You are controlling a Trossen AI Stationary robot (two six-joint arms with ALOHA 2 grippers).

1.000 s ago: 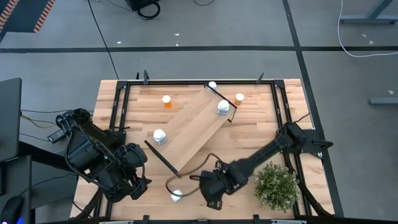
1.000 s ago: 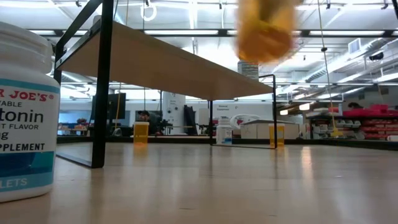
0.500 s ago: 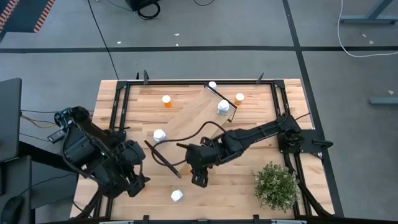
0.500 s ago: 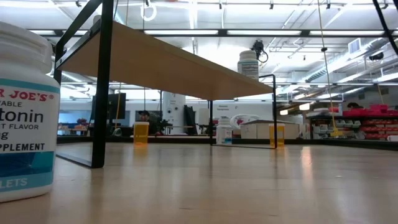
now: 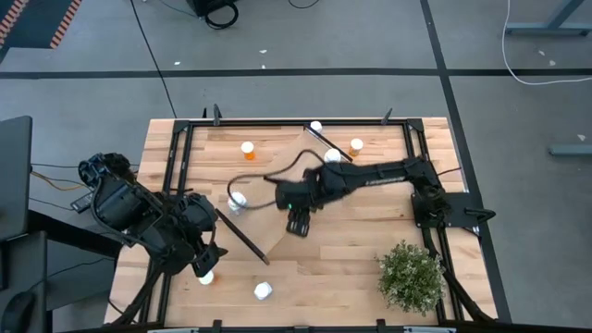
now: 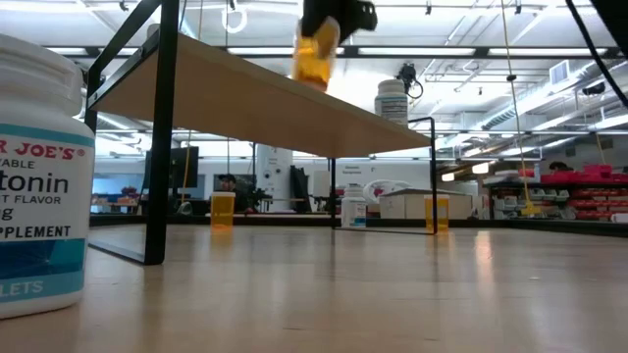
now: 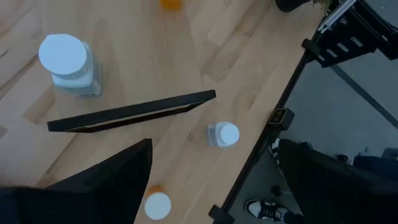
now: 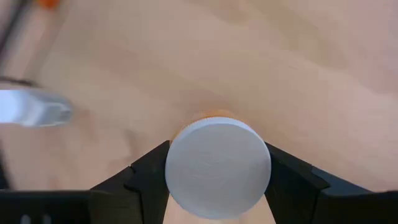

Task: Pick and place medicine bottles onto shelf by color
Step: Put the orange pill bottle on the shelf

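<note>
My right gripper (image 5: pixel 298 222) is over the near part of the shelf (image 5: pixel 277 190), a light-wood board lying slantwise with dark end panels. It is shut on an orange bottle (image 6: pixel 316 57) with a white cap. A white bottle (image 5: pixel 331 158) stands on the shelf's far end. My left gripper (image 5: pixel 202 259) is open and empty near the table's near left corner. It is well above an orange bottle (image 5: pixel 205 277) that stands on the table. Other bottles stand on the table: white ones (image 5: pixel 237 201) (image 5: pixel 263 291) (image 5: pixel 316 127) and orange ones (image 5: pixel 248 149) (image 5: pixel 356 144). My right gripper pinches the orange bottle's white cap (image 8: pixel 217 167) between its two fingers (image 8: pixel 149 177), one on each side. The fingers come from above, pointing down. The bottle hangs upright below them, its base close over the shelf board (image 6: pixel 245 93). I cannot tell whether it touches.
A potted green plant (image 5: pixel 410 276) stands at the near right. A black frame (image 5: pixel 176 157) runs round the tabletop. In the low view a large white bottle (image 6: pixel 39 176) stands close to the camera.
My right gripper has risen from the table's near edge and gone toward the far side, over the shelf, carrying the orange bottle clear of the table. My left gripper has drawn back a little toward the far side, uncovering an orange bottle on the table.
</note>
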